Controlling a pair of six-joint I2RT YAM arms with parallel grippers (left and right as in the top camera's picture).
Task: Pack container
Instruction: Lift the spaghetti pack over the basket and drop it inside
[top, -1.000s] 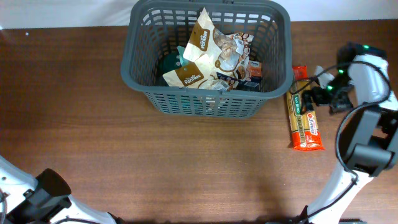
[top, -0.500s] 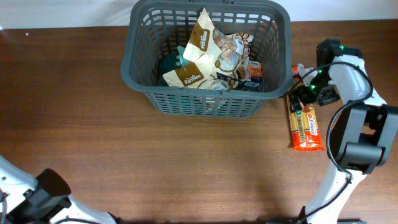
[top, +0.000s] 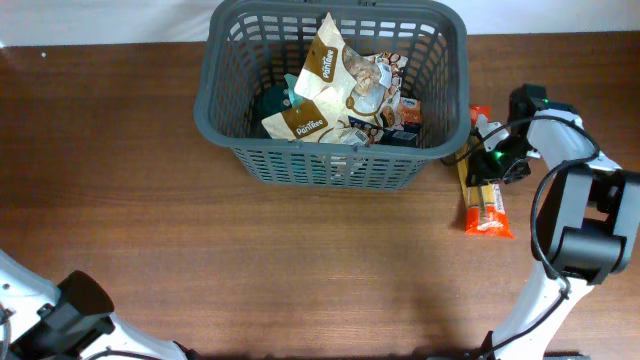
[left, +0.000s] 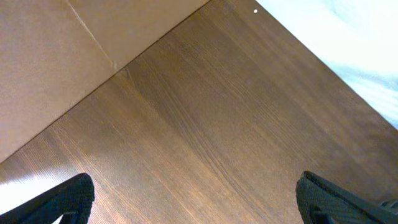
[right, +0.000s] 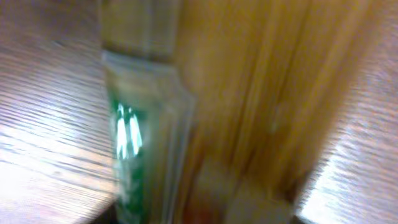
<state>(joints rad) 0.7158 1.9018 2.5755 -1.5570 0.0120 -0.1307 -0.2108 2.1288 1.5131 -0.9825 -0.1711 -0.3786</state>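
Observation:
The container (top: 330, 168), a large dark grey slotted basket, stands at the back centre of the table and holds a white-and-brown snack bag (top: 335, 85) and other packets. A long orange-and-yellow packet (top: 484, 205) lies on the table just right of the basket. My right gripper (top: 492, 165) is down on its middle, closed on it. The right wrist view is blurred and filled by this packet (right: 249, 112), which has a green-printed edge. My left gripper (left: 199, 208) hangs open over bare wood, holding nothing.
The left arm's base (top: 60, 320) sits at the table's front left corner. A tan panel (left: 62, 62) and a white surface (left: 360, 43) border the table in the left wrist view. The right arm's black cable (top: 545, 215) loops beside the packet.
My right gripper moved left and down onto the orange packet and closed. The packet now looks narrower and slightly turned. The left gripper has not moved.

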